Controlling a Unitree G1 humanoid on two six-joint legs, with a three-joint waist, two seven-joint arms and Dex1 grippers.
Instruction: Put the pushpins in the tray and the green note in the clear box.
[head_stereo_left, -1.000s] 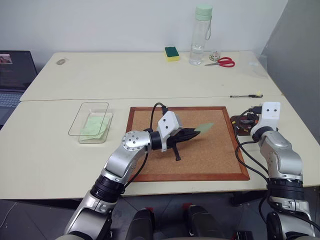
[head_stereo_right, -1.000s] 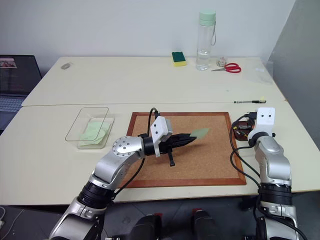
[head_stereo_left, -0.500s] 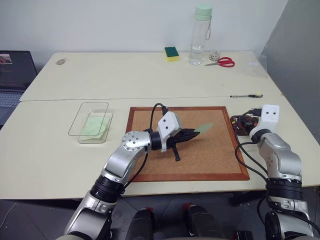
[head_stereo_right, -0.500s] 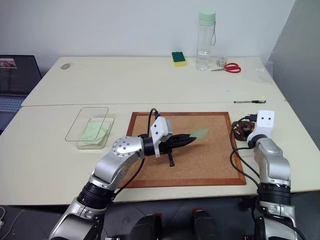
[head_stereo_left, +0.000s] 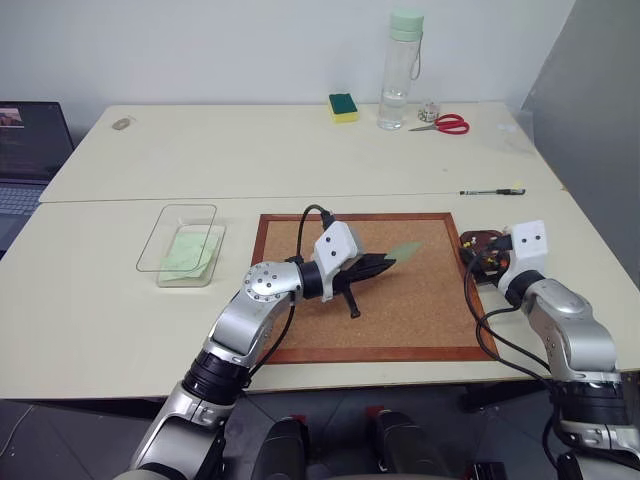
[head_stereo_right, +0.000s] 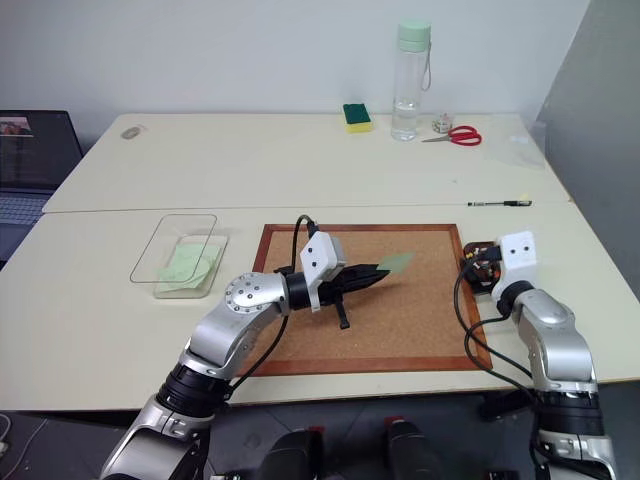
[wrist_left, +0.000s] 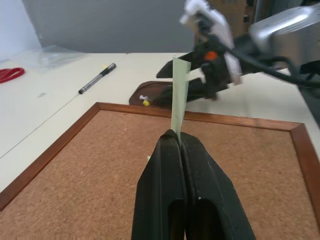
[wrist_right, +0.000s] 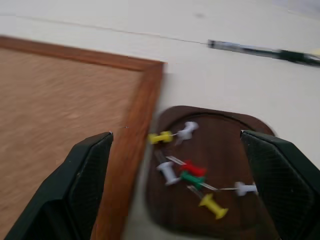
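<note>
Left gripper (head_stereo_left: 385, 264) clamped on green note (head_stereo_left: 406, 252) above cork board (head_stereo_left: 420, 300); right gripper (wrist_right: 175, 170) jaws apart over tray (wrist_right: 240, 150) holding pushpins (wrist_right: 192, 172). Carry note level toward clear box (head_stereo_left: 185, 240) at worktop's left, release low inside

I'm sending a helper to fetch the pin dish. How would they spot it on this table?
Find the big cork board in its wood frame near the table's front edge. Just off its far right corner sits a small dark brown tray with rounded corners, right in front of the right gripper. It alone holds loose pushpins: yellow, white, red, green.
</note>
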